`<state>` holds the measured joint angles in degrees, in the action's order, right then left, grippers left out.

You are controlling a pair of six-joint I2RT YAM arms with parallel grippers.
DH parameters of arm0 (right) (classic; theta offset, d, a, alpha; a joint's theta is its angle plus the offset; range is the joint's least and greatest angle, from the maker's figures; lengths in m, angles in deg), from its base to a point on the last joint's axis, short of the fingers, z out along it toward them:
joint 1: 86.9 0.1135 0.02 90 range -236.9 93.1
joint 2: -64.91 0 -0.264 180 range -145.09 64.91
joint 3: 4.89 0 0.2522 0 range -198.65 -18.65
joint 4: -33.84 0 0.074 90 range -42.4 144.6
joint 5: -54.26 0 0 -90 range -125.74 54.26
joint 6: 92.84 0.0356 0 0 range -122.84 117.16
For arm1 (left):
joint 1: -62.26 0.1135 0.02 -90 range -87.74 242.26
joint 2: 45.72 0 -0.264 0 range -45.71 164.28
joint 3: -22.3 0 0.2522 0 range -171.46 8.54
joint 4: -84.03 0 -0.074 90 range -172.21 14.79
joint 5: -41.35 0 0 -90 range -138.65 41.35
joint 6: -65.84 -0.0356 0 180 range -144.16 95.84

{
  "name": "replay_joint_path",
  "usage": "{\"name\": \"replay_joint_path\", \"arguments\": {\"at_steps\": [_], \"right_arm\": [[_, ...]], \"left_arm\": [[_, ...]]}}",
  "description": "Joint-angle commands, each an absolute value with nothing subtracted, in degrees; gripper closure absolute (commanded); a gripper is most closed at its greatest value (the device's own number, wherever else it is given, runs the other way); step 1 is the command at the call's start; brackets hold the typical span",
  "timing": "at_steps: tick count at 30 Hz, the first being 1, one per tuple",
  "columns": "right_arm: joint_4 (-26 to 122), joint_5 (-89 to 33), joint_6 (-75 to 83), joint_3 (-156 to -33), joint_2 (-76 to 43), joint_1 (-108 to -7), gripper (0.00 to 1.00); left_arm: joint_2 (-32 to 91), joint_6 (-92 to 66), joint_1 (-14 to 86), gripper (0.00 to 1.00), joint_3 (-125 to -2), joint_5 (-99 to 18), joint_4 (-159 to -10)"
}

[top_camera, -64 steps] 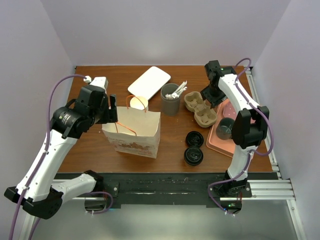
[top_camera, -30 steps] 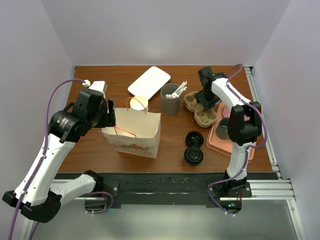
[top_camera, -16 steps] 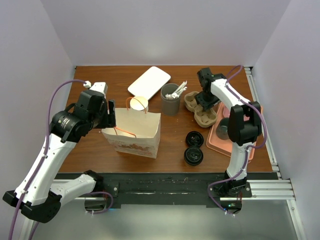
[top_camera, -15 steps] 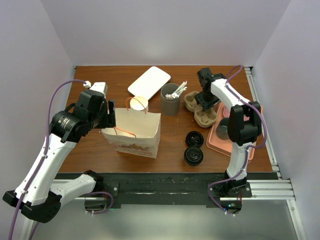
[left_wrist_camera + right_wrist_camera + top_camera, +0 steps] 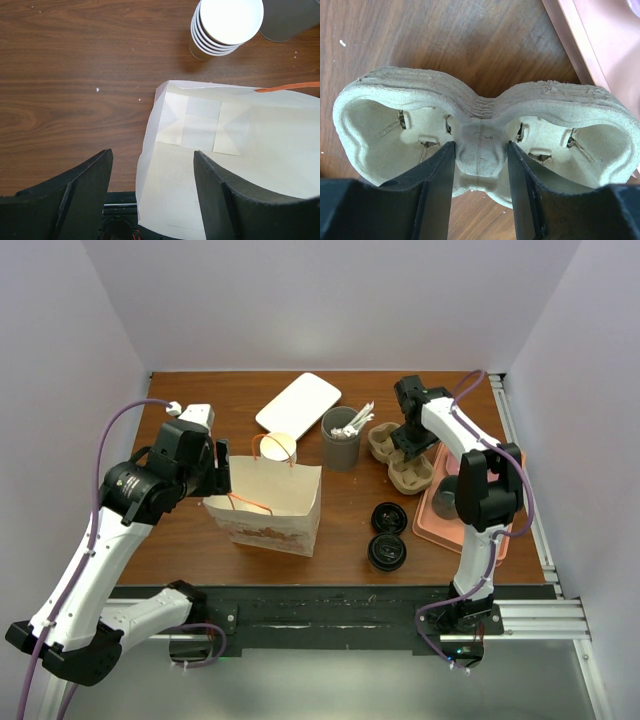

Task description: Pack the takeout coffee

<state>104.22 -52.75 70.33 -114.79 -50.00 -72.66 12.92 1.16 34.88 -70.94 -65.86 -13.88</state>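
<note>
A dark grey cup stands on the pink tray [image 5: 440, 527] at the right, partly behind my right arm. The paper bag [image 5: 268, 502] stands open left of centre. My left gripper [image 5: 222, 464] is open, its jaws on either side of the bag's left wall [image 5: 150, 165]. My right gripper [image 5: 405, 445] is down on the pulp cup carrier [image 5: 398, 457], its fingers [image 5: 435, 195] pressed against both sides of the carrier's middle hump [image 5: 481, 150].
Two loose black lids [image 5: 388, 536] lie in front of the carrier. A dark grey cup of white utensils [image 5: 342, 437], a stack of lidless cream cups [image 5: 279, 447] and a white flat tray [image 5: 298, 403] sit behind the bag. The pink tray's corner [image 5: 605, 55] shows beside the carrier.
My right gripper has come down onto the cup carrier and settled there. My left gripper edged slightly at the bag's left wall. Only my right gripper moved in the last half second, closing on the carrier.
</note>
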Motion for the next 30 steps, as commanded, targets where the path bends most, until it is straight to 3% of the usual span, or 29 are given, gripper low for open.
{"name": "replay_joint_path", "arguments": {"at_steps": [1, 20, 26, 30], "right_arm": [[105.9, -54.8, 70.3, -118.2, -47.9, -72.5, 0.68], [107.4, -53.5, 67.6, -118.2, -49.3, -72.4, 0.61], [108.8, -53.8, 66.2, -121.0, -50.0, -72.6, 0.53], [108.3, -53.4, 65.9, -120.9, -50.1, -72.5, 0.62]], "left_arm": [[12.7, 0.6, 35.0, 0.29, -72.2, -67.0, -14.8], [12.6, 0.6, 35.0, 0.29, -72.9, -66.6, -14.2], [12.6, 0.5, 35.0, 0.30, -73.5, -66.2, -14.2], [12.5, 0.5, 35.0, 0.30, -73.5, -66.1, -14.1]]}}
